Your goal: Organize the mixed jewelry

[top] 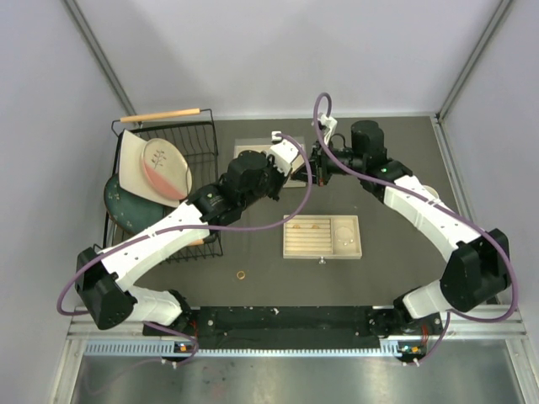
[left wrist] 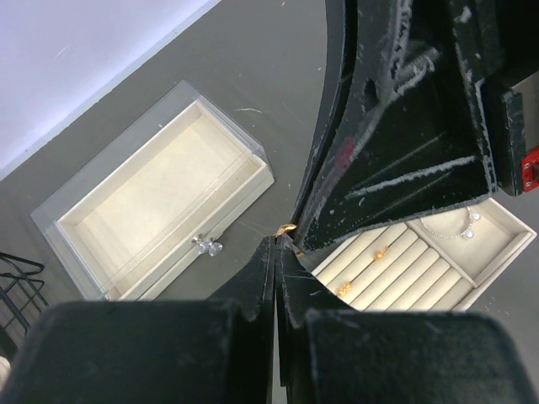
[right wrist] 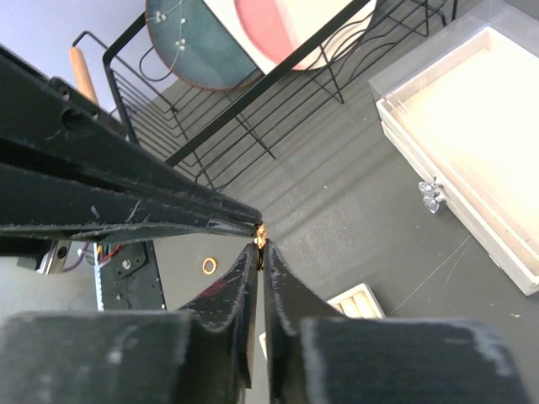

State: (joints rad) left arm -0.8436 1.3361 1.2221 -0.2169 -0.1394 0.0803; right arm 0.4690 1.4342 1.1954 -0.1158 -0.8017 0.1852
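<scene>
Both grippers meet in mid-air above the table, tip to tip. My left gripper (top: 286, 174) (left wrist: 280, 242) and my right gripper (top: 318, 164) (right wrist: 260, 246) are both shut on the same tiny gold ring (left wrist: 288, 227) (right wrist: 262, 235), which is mostly hidden between the tips. A second gold ring (top: 241, 274) (right wrist: 209, 266) lies loose on the table near the front. The beige slotted tray (top: 290, 244) (left wrist: 497, 252) holds two small gold pieces (left wrist: 379, 252) in its slots. A thin silver piece (left wrist: 450, 231) lies in its square compartment.
A clear-lidded beige box (left wrist: 160, 194) (right wrist: 472, 126) with a crystal knob (left wrist: 206, 246) sits behind the tray, under the arms. A black wire dish rack (top: 198, 139) (right wrist: 253, 109) with plates (top: 164, 168) stands at the left. A wooden handle runs along its back.
</scene>
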